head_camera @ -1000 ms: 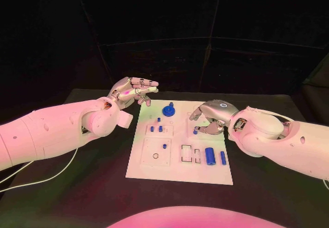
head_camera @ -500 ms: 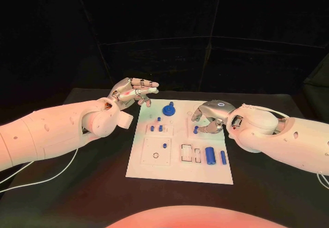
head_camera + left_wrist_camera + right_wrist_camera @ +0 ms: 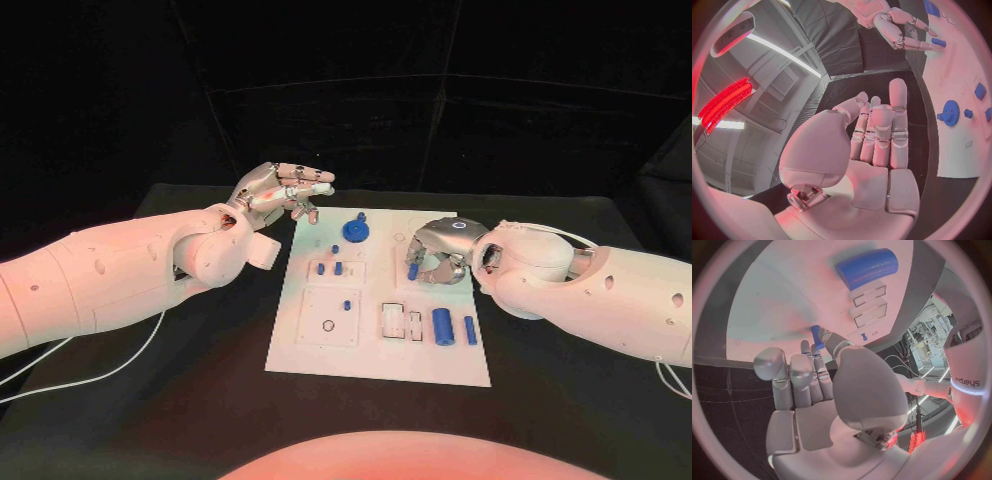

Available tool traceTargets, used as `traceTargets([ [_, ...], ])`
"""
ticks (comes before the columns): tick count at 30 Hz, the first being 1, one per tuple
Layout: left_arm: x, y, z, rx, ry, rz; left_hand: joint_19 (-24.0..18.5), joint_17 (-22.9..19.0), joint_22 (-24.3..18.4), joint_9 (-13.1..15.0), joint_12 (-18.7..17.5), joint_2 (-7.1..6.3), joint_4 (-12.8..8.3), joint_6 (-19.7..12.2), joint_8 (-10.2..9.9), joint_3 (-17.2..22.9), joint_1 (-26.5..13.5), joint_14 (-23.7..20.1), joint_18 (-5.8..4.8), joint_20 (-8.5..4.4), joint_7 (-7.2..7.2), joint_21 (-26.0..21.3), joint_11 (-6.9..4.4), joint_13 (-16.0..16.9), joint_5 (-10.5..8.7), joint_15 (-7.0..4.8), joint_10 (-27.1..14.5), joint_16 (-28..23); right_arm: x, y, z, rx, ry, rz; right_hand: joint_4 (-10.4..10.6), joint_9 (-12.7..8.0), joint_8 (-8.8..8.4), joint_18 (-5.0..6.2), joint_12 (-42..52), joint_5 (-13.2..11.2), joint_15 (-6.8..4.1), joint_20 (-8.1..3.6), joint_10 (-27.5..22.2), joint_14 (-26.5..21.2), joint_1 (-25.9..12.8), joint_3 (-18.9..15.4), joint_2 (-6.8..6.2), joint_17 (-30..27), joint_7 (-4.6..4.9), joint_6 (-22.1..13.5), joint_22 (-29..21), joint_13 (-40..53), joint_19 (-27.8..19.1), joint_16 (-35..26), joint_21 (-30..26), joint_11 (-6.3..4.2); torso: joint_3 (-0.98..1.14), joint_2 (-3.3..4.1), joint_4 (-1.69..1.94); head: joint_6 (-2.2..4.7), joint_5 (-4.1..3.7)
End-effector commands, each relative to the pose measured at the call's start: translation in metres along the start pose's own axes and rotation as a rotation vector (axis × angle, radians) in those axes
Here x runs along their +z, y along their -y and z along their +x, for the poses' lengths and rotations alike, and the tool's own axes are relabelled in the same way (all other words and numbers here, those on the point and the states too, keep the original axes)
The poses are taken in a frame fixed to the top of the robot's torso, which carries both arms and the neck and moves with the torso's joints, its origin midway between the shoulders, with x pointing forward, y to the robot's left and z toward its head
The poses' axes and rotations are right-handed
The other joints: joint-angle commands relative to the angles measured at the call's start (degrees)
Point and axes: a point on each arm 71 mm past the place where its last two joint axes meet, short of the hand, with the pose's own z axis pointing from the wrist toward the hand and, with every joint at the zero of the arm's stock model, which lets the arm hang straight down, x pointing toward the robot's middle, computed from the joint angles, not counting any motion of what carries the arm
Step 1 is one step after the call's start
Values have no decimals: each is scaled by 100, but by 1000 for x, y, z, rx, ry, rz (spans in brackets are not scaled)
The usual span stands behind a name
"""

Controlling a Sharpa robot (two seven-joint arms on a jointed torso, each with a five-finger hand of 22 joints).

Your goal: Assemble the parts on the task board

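**Right hand reaches around a peg on the board**

Head view: your right hand (image 3: 437, 252) has its fingers around a small blue peg (image 3: 414, 270) on the task board (image 3: 378, 350)'s right side, not yet gripping it; the left hand (image 3: 283, 190) hovers beside the far-left corner, fingers loosely curled, holding nothing.

Right wrist view: the peg (image 3: 817, 336) sits at the fingertips, pointing toward the board.

Left wrist view: the blue gear (image 3: 949, 111) lies nearest your left hand.

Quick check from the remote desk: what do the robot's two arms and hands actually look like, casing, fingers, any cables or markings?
Both arms have smooth, rounded white shells with small dark holes. The left hand and right hand are silver metal with many segmented fingers. The right hand carries a blue ring mark on its back. A white cable trails over the table by the left arm.
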Motion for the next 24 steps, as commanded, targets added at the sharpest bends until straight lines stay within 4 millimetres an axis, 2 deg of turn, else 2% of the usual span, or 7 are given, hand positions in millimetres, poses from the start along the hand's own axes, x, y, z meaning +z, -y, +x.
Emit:
traceTargets([
  [1,1,1,1,-9,-9,6,10,6,-5,-5,23,-14,-18,8,1,-17,23,-15,74,5,33,-15,-10,9,14,-13,-31,15,1,-1,2,-17,-34,-10,24,12,40,43,40,-3,-45,-5,105,2,34,48,37,9,4,85,30,-8,58,-13,19,-11,3,5,-3,-4,-7],
  [11,0,1,1,-9,-8,5,10,6,-5,-5,23,-14,-18,8,1,-17,23,-15,74,5,33,-15,-10,9,14,-13,-31,15,4,-4,4,-13,-27,-24,95,22,86,11,45,-14,-89,-44,394,53,27,148,94,142,-19,284,199,-1,153,105,139,-66,1,1,2,-25,-14],
  [24,0,0,0,-10,-10,3,10,6,-5,-5,23,-14,-18,8,1,-17,23,-15,74,5,33,-15,-10,9,14,-13,-31,15,6,-5,3,-1,9,-18,154,4,50,-1,5,-39,-102,-62,476,70,-21,154,68,197,-8,282,254,-3,186,163,182,-71,-3,0,3,-46,-17],
])
